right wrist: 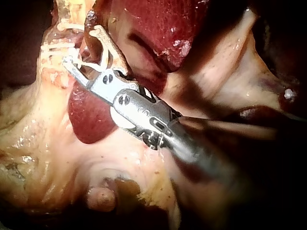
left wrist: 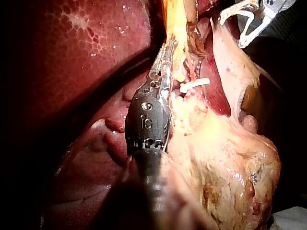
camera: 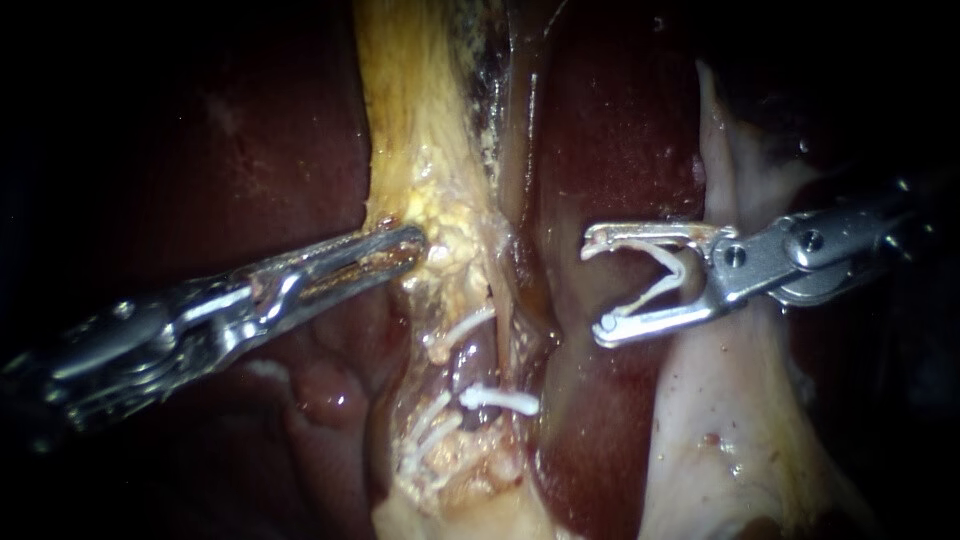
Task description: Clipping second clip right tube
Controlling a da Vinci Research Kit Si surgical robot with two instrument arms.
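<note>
My left instrument (camera: pixel 408 243) comes in from the left, its jaws shut on the yellow fatty tissue (camera: pixel 440 215) of the central strand; the left wrist view shows the same hold (left wrist: pixel 168 48). My right instrument (camera: pixel 593 288) holds an open white clip (camera: pixel 655 282) between its wide-spread jaws, both jaws touching it. It hangs to the right of the strand, apart from it, over dark liver. Lower on the strand, white clips (camera: pixel 500 400) (camera: pixel 465 325) sit across a dark tube (camera: pixel 475 365). The right wrist view shows the loaded jaws (right wrist: pixel 81 45) close to those clips (right wrist: pixel 55 47).
Dark red liver (camera: pixel 250 150) lies behind and to the left. Pale gallbladder tissue (camera: pixel 720 420) runs down under the right instrument's shaft. In the left wrist view, yellow fat (left wrist: pixel 225 158) bulges beside the left instrument's shaft.
</note>
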